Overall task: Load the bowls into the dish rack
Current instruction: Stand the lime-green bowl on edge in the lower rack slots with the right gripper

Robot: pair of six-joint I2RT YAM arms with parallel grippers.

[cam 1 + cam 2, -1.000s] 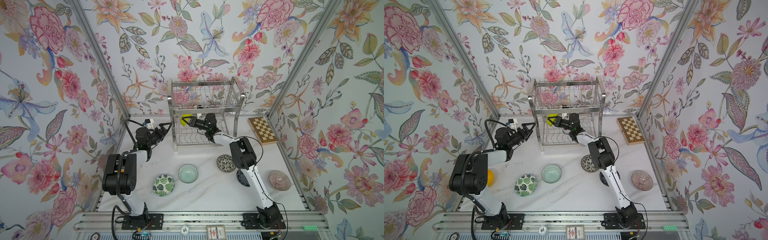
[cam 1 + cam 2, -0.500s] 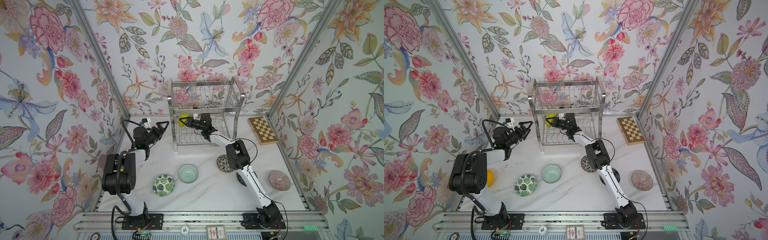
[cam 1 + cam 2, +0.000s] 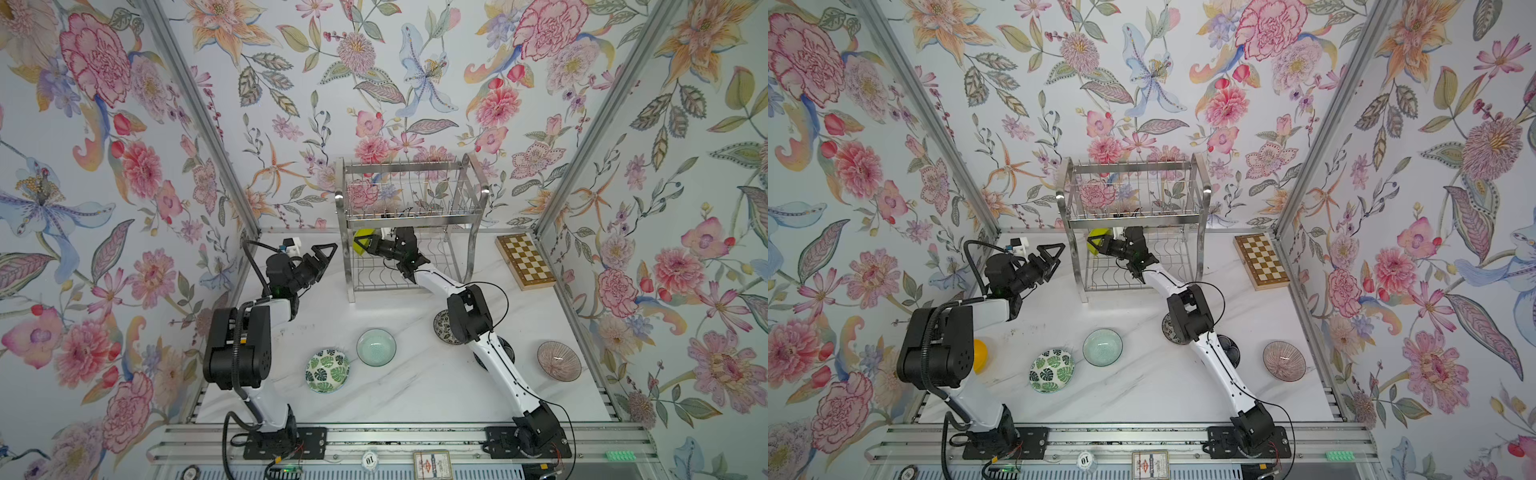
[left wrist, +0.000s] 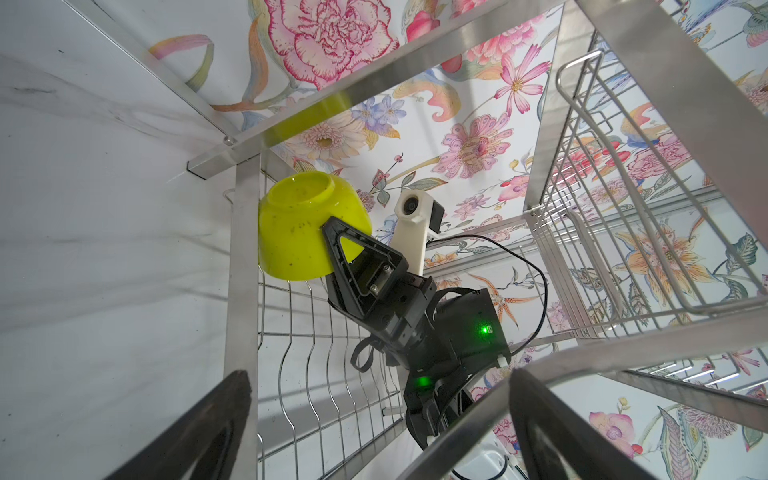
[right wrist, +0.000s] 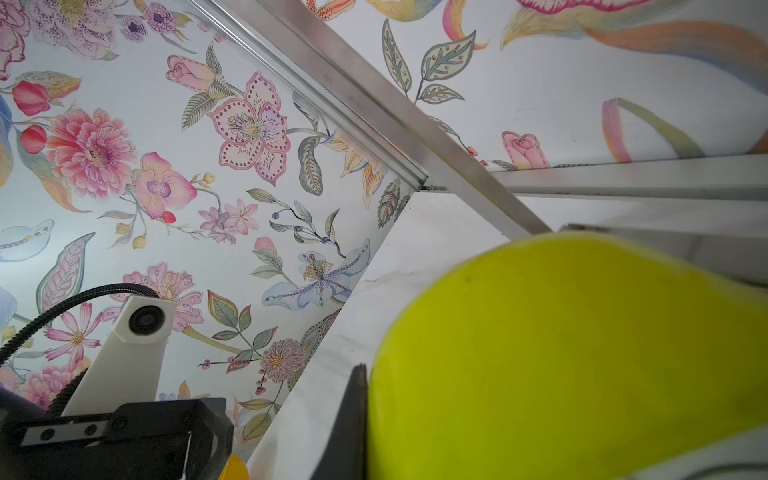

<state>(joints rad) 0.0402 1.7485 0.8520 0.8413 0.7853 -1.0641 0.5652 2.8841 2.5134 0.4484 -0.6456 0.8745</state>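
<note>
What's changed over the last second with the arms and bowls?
The right gripper, shut on the lime bowl, carried it leftward along the lower tier of the dish rack. The left gripper, open beside the rack, barely shifted. The aqua bowl and leaf bowl stayed put.

Twin overhead views; wrist cameras close by rack [image 3: 405, 167]

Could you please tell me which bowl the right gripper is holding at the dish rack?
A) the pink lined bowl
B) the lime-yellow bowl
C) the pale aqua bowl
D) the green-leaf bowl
B: in the left wrist view the right gripper is clamped on the rim of the lime-yellow bowl, holding it just above the lower wire shelf of the dish rack.
</note>
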